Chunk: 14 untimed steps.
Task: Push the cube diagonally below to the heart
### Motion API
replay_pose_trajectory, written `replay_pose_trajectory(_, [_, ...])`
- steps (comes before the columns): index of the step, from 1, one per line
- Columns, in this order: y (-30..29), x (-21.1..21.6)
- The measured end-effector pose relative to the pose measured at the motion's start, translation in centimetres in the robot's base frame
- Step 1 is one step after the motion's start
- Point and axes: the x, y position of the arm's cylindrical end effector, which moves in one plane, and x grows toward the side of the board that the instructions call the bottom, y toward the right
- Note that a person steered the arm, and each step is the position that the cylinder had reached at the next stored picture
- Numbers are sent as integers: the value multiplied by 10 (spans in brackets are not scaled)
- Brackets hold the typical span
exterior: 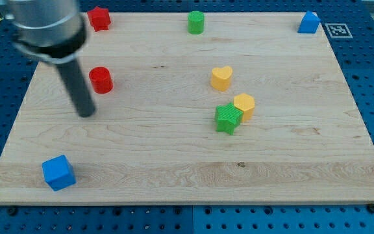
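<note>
Hovering well away from the blue cube (58,172), my tip (86,113) had yet to engage it; reaching behind it toward the yellow heart (221,77) seemed next; no hand fitted.

Red cylinder (100,80) at left; green star (228,119) touches yellow hexagon (245,106).

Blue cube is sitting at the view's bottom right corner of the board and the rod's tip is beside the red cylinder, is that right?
Not quite. The blue cube sits near the view's bottom left corner, not the bottom right, as the camera view shows. The rest holds: my tip is beside the red cylinder, just below and to its left.
</note>
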Motion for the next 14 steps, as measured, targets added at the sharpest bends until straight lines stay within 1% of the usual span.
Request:
replay_pose_trajectory(1, [-54,21])
replay_pose_trajectory(2, [-61,68])
replay_pose_trajectory(3, [-48,111])
replay_pose_trajectory(4, [-48,114])
replay_pose_trajectory(5, [-29,133])
replay_pose_trajectory(6, [-3,140])
replay_pose_trajectory(8, [12,105])
replay_pose_trajectory(9, [28,104])
replay_pose_trajectory(10, [53,101])
replay_pose_trajectory(12, [110,81])
replay_pose_trajectory(13, [145,66])
replay_pose_trajectory(14, [171,37])
